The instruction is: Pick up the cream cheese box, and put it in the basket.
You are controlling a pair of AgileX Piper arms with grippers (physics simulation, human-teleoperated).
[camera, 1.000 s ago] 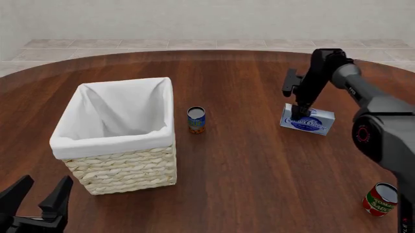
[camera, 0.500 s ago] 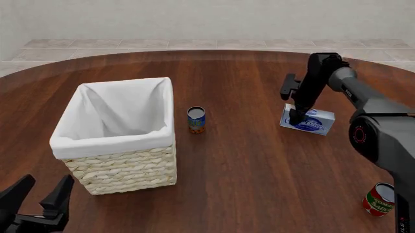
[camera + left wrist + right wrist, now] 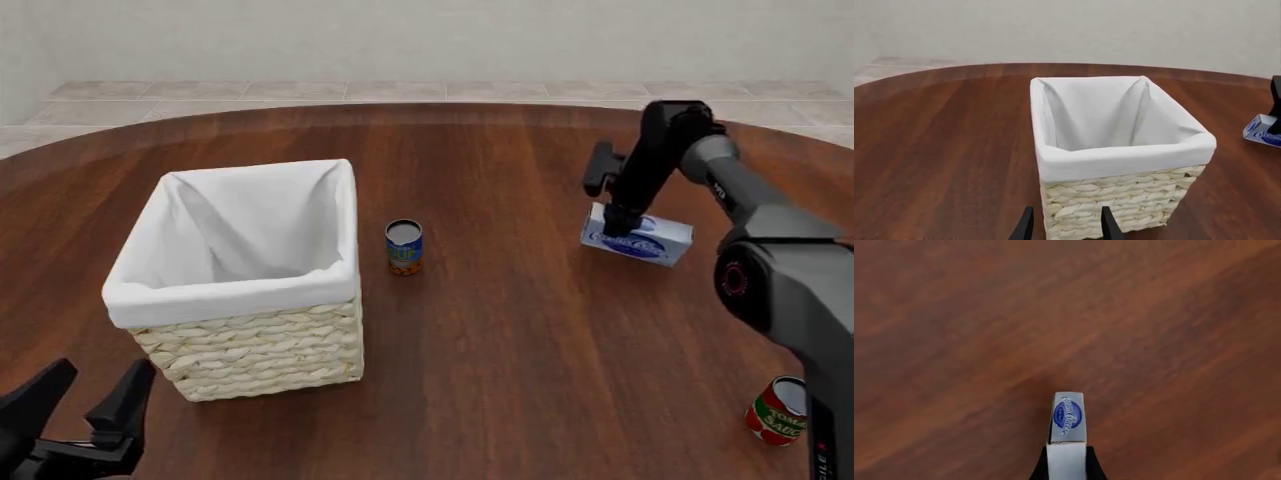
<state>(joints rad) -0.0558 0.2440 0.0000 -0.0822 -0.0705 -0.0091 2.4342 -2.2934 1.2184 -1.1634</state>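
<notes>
The cream cheese box (image 3: 641, 239), pale blue-white with a dark blue oval logo, hangs tilted just above the table at the right, and my right gripper (image 3: 618, 226) is shut on its left end. In the right wrist view the box (image 3: 1067, 422) sticks out between the two dark fingers (image 3: 1038, 469) over bare wood. The left wrist view catches a corner of the box (image 3: 1261, 131) at its edge. The wicker basket (image 3: 254, 350) with white lining stands at the left; nothing shows inside it. My left gripper (image 3: 91, 388) stays open near the table's front, just before the basket (image 3: 1121, 200).
A small can (image 3: 403, 247) with a blue and orange label stands upright between the basket and the box. A red-labelled can (image 3: 782, 410) stands near the front right edge, close to the right arm's base.
The right gripper has risen a little with the box, which now hangs tilted off the table instead of resting on it. The left arm has not moved.
</notes>
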